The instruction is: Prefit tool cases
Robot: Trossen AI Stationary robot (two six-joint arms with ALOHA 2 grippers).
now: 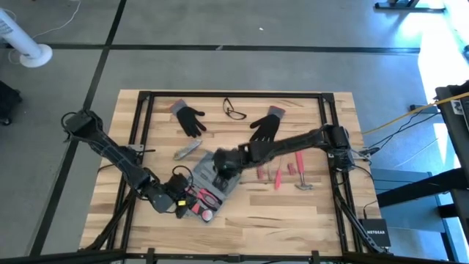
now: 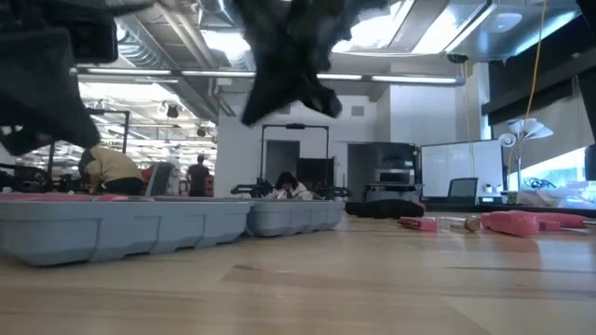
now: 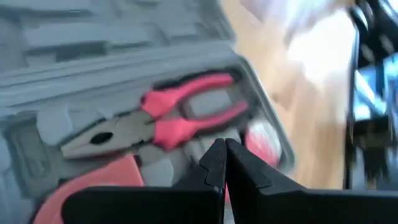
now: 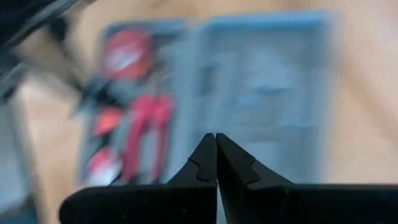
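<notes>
The blue-grey tool case (image 1: 211,185) lies open and flat on the wooden table, and both of its halves show in the low view (image 2: 121,228). Red-handled pliers (image 3: 155,118) sit in one of its moulded recesses, with other red tools beside them. My left gripper (image 1: 181,203) is shut and hovers over the case's near half, its tips (image 3: 225,154) close to the pliers' handles. My right gripper (image 1: 220,166) is also shut. It hangs above the case's far half (image 4: 267,93), well clear of it, with nothing between its fingers.
Two black gloves (image 1: 189,119) (image 1: 265,126) and a pair of glasses (image 1: 234,110) lie at the far side. A small grey tool (image 1: 187,152) is left of the case. Red-handled tools (image 1: 278,172) and a hammer (image 1: 303,183) lie to its right. Bare wood shows along the near edge.
</notes>
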